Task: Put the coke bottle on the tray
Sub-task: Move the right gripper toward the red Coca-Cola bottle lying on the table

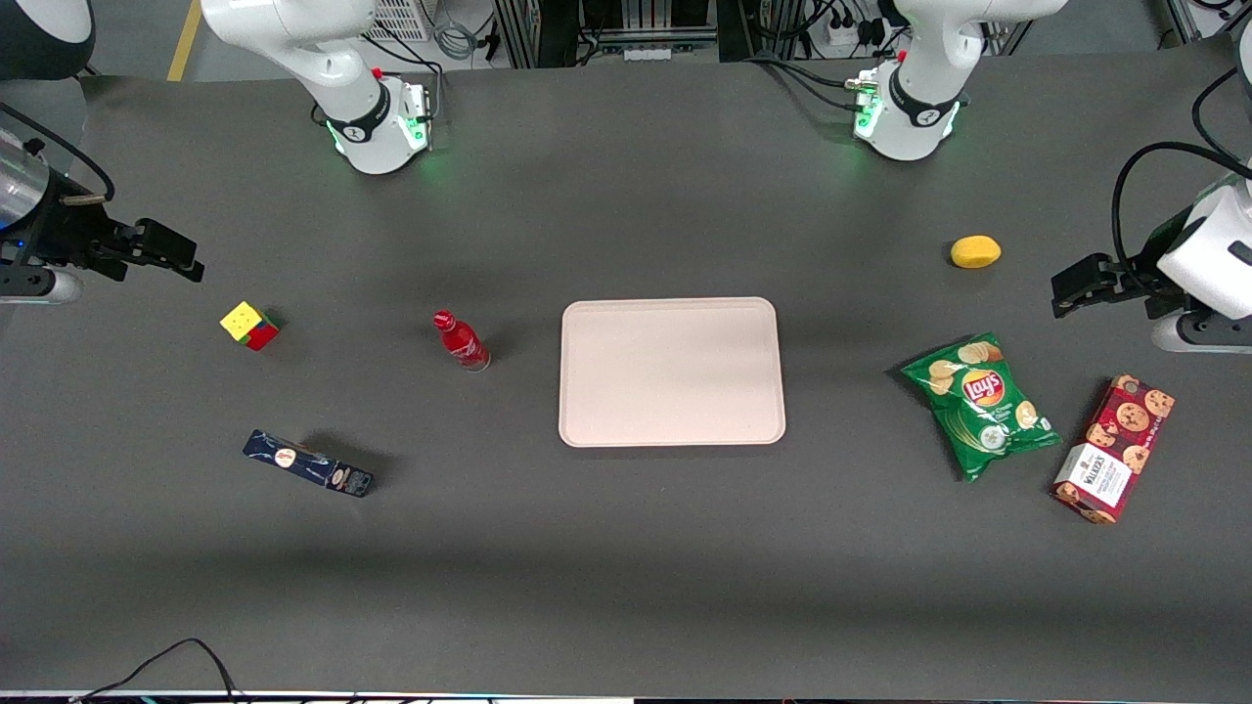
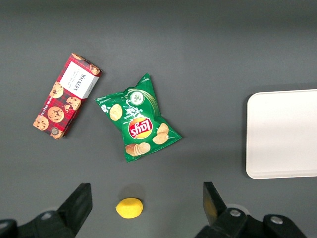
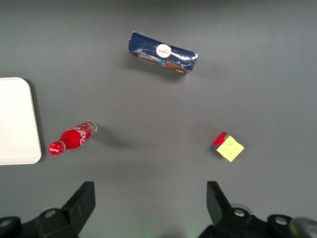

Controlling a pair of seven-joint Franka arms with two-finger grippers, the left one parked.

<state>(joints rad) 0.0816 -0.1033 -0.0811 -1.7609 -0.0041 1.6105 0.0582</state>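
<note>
Dark grey bench (image 1: 626,548) under everything. Pale pink tray (image 1: 672,372) flat at mid-bench, bare, well away from the jaws (image 1: 186,262) toward the parked arm's end. Green crisp bag (image 1: 981,403) and red cookie box (image 1: 1114,448) lying farther still toward that end, side by side but apart, the box at the outer edge. Dark blue packet (image 1: 308,463) lying flat, nearer the front camera than the jaws and well apart from them. Jaws themselves hanging high above the working arm's end of the bench, spread wide with nothing between them, both fingers (image 3: 81,201) visible in the right wrist view. Coke bottle (image 1: 461,340) lying on its side on the bench, red cap and clear base, between the jaws and the tray, close beside the tray's rim but not touching it, well apart from the jaws. Colour cube (image 1: 249,325) resting on the bench, closest of all the items to the jaws, between them and the bottle. Yellow lemon-like item (image 1: 975,251) alone toward the parked arm's end, farther from the front camera than the crisp bag.
</note>
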